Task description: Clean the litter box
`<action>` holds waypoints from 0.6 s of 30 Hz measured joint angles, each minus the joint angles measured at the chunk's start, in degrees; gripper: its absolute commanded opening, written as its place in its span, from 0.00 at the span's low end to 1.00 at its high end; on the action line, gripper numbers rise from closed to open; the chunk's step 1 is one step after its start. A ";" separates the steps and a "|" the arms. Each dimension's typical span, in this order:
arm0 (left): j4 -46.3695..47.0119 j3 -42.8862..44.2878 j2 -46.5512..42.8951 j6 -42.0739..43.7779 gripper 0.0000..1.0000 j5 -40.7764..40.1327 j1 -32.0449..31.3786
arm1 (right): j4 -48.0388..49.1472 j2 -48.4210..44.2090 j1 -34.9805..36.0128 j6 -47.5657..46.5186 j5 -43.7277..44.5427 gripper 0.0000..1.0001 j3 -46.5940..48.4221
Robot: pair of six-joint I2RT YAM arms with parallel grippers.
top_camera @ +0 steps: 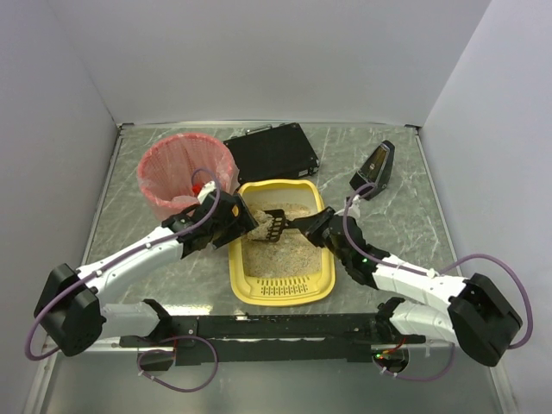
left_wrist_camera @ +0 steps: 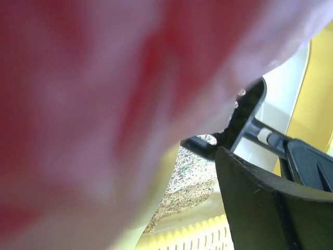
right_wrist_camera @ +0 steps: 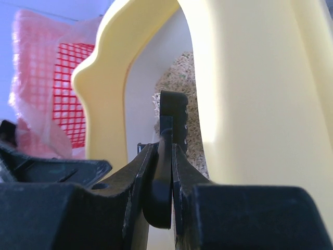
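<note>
Presently the litter box (top_camera: 280, 291) is sitting at the middle of the table (top_camera: 431, 207), its slotted strip facing the arm bases at 6 o'clock, with beige litter (top_camera: 285, 254) lying inside. The right pincer (top_camera: 312, 226) is reaching in from 4 o'clock and clamping tight on the handle of a black slotted scoop (top_camera: 272, 226). The scoop's head is hanging over the far half of the box, seemingly carrying a clump. The left pincer (top_camera: 235, 222) is standing wide open, holding nothing, at the box's 10 o'clock rim, just beside the scoop head.

Hazards noted:
- **Collision on the way to the bin:** The pink-lined bin (top_camera: 185, 177) is standing at 10 o'clock, and the left arm is lying between it and the scoop. A carry toward the bin is risking a knock against the open pincer, tipping the load onto the table.
- **Scattered litter:** The slots are letting loose grains through, so a pass over the rim is likely scattering litter outside the box.
- **Bin being dragged:** The left wrist view is showing the pink liner (left_wrist_camera: 78, 114) blurred and very close, so that arm is probably brushing it. A pull there could be dragging or toppling the bin.
- **Scoop twisting:** The handle is being held edge-on between narrow fingers, so a sideways load could be twisting the scoop.

Surface and room: the table is showing a grey-green marbled top. A flat black case (top_camera: 272, 151) is lying at 12 o'clock, just beside the box's far rim. A smaller black object (top_camera: 375, 172), which I cannot identify, is resting at 2 o'clock. Plain white walls (top_camera: 259, 52) are enclosing three sides.
</note>
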 measured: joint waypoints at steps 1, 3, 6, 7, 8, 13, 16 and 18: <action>-0.09 0.13 0.17 0.02 0.95 -0.02 0.00 | 0.24 -0.87 -0.02 0.13 -0.02 0.00 -0.66; -0.24 0.35 0.39 0.02 0.95 -0.04 0.00 | -0.07 -2.58 -0.04 0.13 0.00 0.00 -1.53; -0.42 0.55 0.61 -0.02 0.95 -0.20 0.00 | -0.46 -4.98 -0.31 0.20 0.22 0.00 -2.82; -0.44 0.55 0.61 -0.07 0.95 -0.24 0.00 | -0.72 -6.05 -0.37 0.39 0.35 0.00 -3.34; -0.44 0.55 0.61 -0.24 0.95 -0.26 0.00 | -0.98 -7.08 -0.42 0.50 0.46 0.00 -3.85; -0.28 0.55 0.22 -0.46 0.96 -0.02 0.00 | -2.86 -12.48 -0.94 1.25 1.05 0.00 -5.97; -0.13 0.55 -0.90 -0.42 0.98 0.15 0.00 | -3.37 -15.26 -1.46 1.84 1.18 0.00 -7.10; 0.63 0.79 -2.36 -0.42 0.98 0.70 0.00 | -4.17 -16.79 -1.81 2.08 1.29 0.00 -7.39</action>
